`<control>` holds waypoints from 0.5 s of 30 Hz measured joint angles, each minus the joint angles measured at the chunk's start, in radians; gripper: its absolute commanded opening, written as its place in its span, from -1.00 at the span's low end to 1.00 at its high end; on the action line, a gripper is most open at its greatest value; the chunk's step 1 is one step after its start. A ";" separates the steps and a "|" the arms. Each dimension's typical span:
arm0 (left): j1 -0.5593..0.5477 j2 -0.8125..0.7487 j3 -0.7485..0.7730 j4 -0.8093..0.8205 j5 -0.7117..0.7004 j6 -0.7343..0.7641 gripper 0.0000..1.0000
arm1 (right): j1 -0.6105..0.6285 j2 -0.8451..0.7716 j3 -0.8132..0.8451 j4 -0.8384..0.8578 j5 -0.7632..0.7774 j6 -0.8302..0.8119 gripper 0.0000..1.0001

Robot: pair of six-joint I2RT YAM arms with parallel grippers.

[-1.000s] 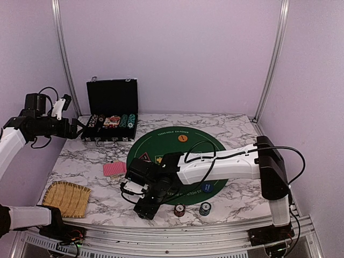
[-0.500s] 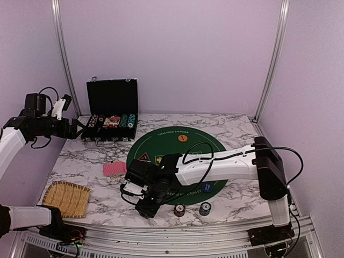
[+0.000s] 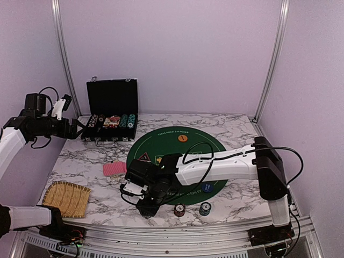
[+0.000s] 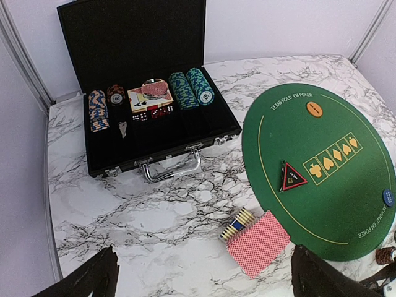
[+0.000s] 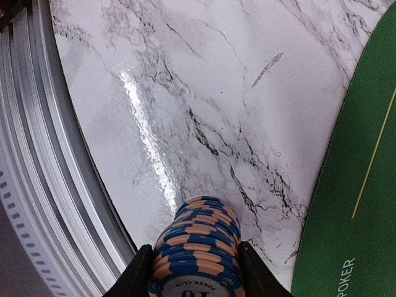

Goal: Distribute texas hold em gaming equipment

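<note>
My right fingers (image 5: 141, 275) pinch a stack of chips (image 5: 198, 244) — blue and peach stripes round the edges, a pale face with dark print on the nearest chip. It sits over the table (image 5: 185, 93) close to the near edge, just beside the green mat (image 5: 365, 185). The frame cuts off the chip face and my fingertips; from above, my wrist (image 3: 156, 185) hides the stack — I cannot tell whether it rests on the table. My left fingers (image 4: 86, 278) are spread wide.
</note>
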 measured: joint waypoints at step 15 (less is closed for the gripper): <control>0.000 0.000 0.000 0.000 0.012 0.000 0.98 | 0.000 0.000 0.029 -0.029 0.003 0.000 -0.45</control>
